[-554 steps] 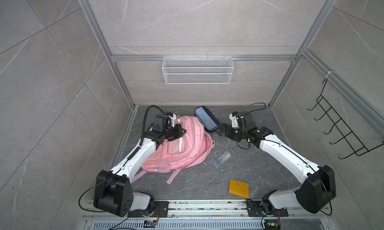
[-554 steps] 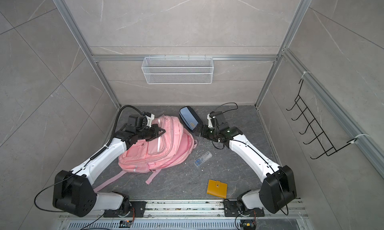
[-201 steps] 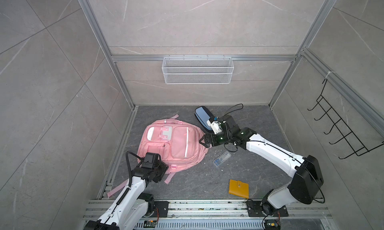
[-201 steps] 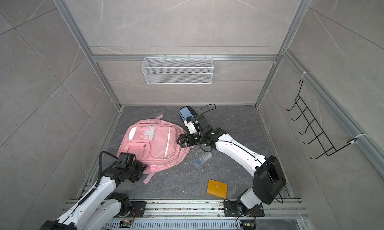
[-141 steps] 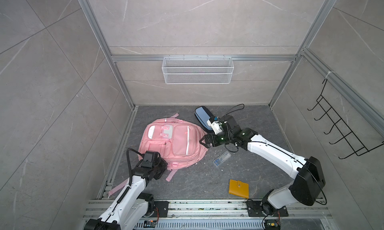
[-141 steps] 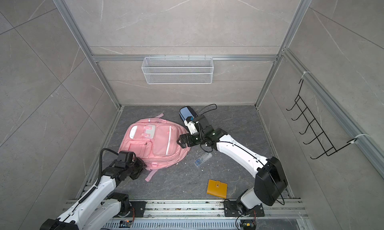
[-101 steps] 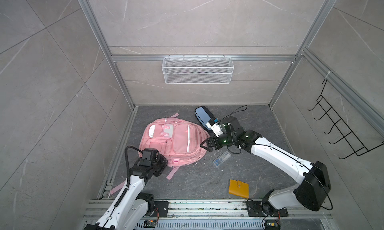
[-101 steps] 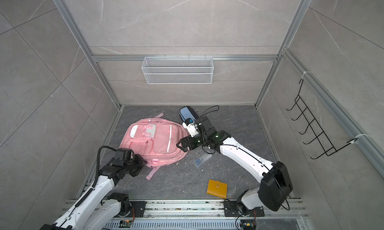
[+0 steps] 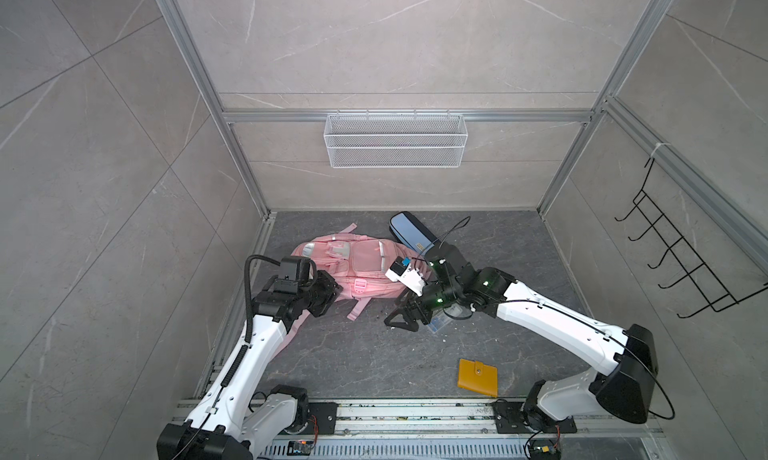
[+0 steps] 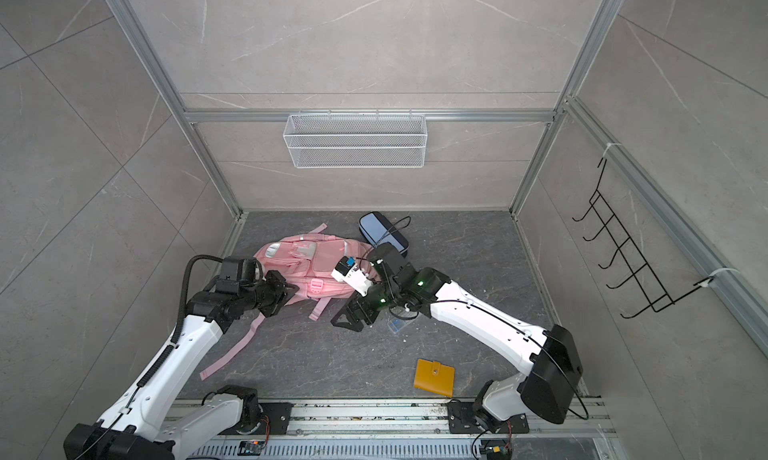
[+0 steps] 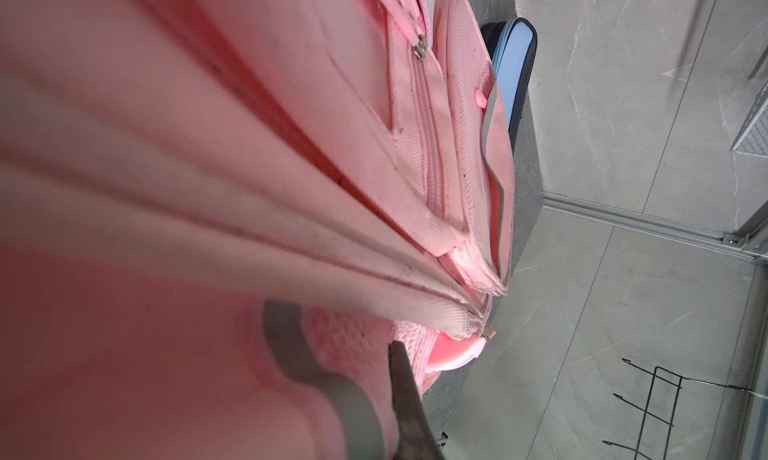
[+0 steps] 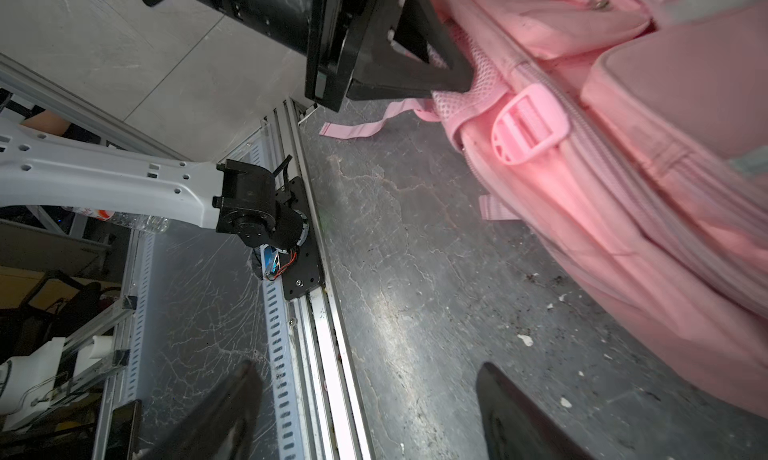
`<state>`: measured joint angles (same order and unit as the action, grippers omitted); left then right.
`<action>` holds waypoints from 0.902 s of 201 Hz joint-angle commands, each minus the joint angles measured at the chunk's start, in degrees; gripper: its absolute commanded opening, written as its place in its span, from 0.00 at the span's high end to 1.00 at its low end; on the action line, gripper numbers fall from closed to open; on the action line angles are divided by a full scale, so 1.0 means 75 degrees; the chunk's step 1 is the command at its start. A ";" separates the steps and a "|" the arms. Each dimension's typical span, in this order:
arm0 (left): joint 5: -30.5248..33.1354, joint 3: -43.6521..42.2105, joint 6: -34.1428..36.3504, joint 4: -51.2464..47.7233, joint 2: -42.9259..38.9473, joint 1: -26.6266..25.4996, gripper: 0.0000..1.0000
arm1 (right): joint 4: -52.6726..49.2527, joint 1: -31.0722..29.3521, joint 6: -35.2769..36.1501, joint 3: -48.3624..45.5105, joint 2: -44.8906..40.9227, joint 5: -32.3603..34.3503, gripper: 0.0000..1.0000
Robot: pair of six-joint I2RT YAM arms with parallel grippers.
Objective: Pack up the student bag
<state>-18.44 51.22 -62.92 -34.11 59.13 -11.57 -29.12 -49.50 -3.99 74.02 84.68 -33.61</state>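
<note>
The student bag (image 9: pixel 361 262), a pink backpack, is tilted, its near side raised off the dark floor, at mid-left in both top views (image 10: pixel 320 266). My left gripper (image 9: pixel 332 289) is shut on the pink mesh at the bag's near-left corner, beside a pink buckle (image 12: pixel 528 125). In the left wrist view, pink fabric (image 11: pixel 249 146) fills most of the picture and lies between the fingers (image 11: pixel 397 354). My right gripper (image 9: pixel 399 316) hangs open over bare floor just off the bag's near edge. In its wrist view, the right gripper (image 12: pixel 365 370) has nothing in it, and the bag (image 12: pixel 623 188) lies beside it.
A light-blue and navy pencil case (image 9: pixel 409 231) lies behind the bag. A yellow wallet (image 9: pixel 478 377) sits near the front rail. A small clear item (image 9: pixel 440 318) lies under my right arm. A pink strap (image 10: pixel 232 350) trails forward. Wire basket (image 9: pixel 395 140) on back wall, hooks (image 9: pixel 681 262) on the right wall.
My left gripper reached forward from the front and shut on the bag's near-left corner. The right gripper swung from the bag's right side to its near edge, jaws narrowing a little.
</note>
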 commanded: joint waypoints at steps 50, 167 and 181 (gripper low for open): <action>-0.0659 0.0908 -0.0454 0.1148 0.0126 -0.0152 1.00 | 0.1129 -0.0307 -0.0325 0.0436 0.1197 0.1055 0.35; -0.0776 0.0963 -0.0901 0.1548 0.0143 -0.0489 1.00 | 0.1703 -0.0292 -0.0217 0.1702 0.2730 0.2512 0.46; -0.0787 0.0956 -0.0916 0.1577 0.0152 -0.0511 1.00 | 0.1737 -0.0294 -0.0194 0.1743 0.2787 0.2691 0.47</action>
<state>-18.98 54.33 -68.86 -29.36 61.14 -14.28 -16.47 -51.75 -6.79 84.62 104.14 -17.63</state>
